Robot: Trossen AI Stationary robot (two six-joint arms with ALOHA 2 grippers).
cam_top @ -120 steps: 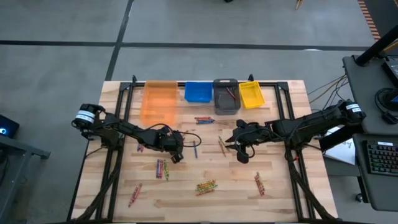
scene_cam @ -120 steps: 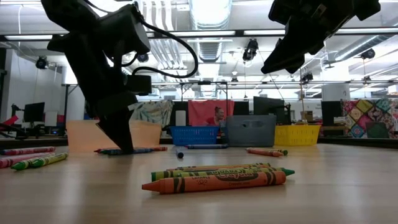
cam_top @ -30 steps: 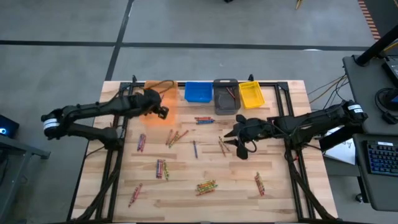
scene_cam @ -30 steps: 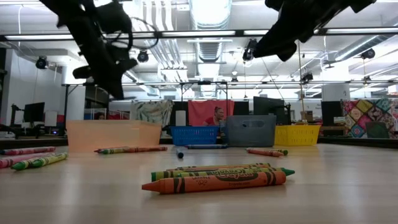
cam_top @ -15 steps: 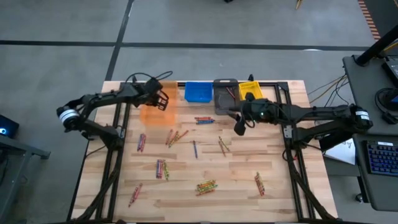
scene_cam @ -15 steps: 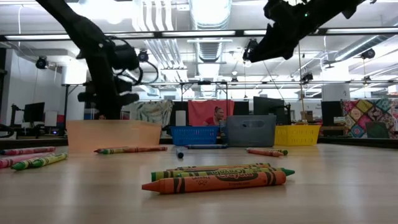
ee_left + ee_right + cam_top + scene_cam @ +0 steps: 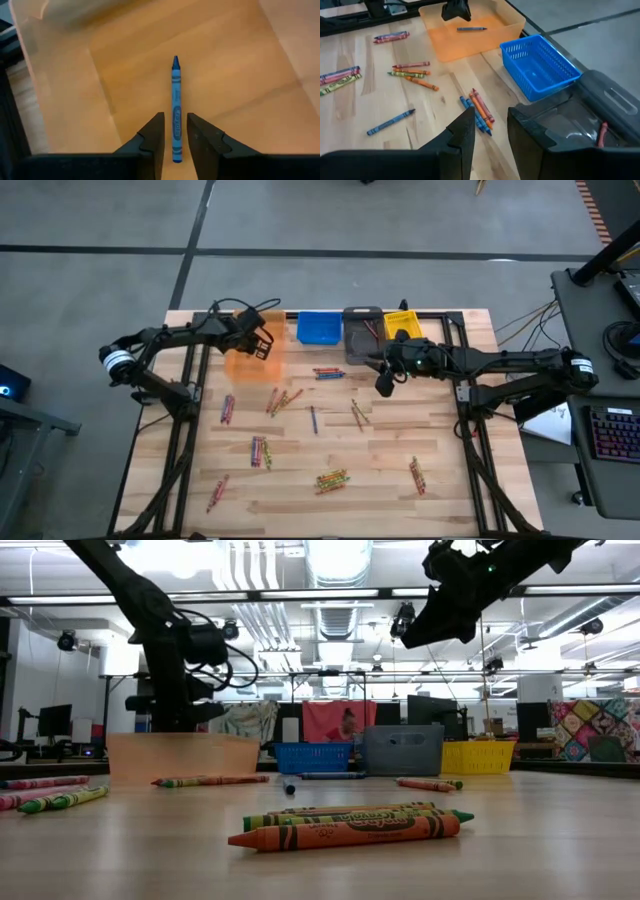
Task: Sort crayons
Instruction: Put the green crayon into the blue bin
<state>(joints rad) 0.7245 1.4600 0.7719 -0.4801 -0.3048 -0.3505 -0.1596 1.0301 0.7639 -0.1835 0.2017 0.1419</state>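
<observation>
Left wrist view: blue crayon (image 7: 175,107) flat in orange bin (image 7: 65,75)

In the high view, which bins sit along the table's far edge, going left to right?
orange bin → blue bin → grey bin → yellow bin
</observation>
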